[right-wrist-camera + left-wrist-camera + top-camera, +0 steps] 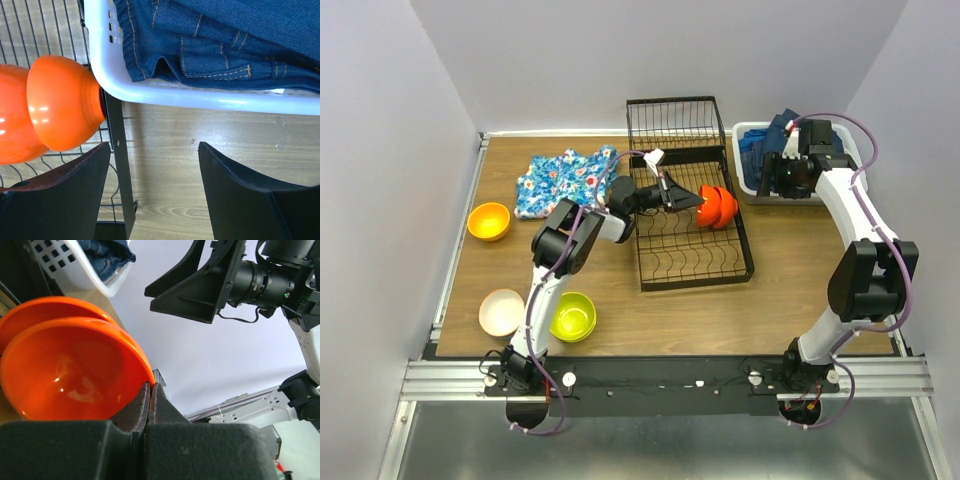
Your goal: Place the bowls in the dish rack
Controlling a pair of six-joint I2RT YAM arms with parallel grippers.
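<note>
The black wire dish rack (665, 262) lies mid-table. Two red-orange bowls (717, 207) stand on edge in it near its right side. My left gripper (686, 200) is shut on the rim of the nearer red-orange bowl (75, 370), its fingertips (142, 399) pinching the rim; the second one (45, 307) sits just behind. My right gripper (770, 185) is open and empty (155, 150), hovering over bare wood between the rack's right frame (117, 150) and the basket. A yellow-orange bowl (489, 221), a pale pink bowl (502, 312) and a lime-green bowl (573, 316) sit on the table's left. The blue bowl is not visible.
A white plastic basket (748, 172) of dark blue jeans (225, 40) stands right of the rack, close to my right gripper. A blue floral cloth (565, 180) lies at the back left. The rack's hinged end section (672, 122) stands upright at the back.
</note>
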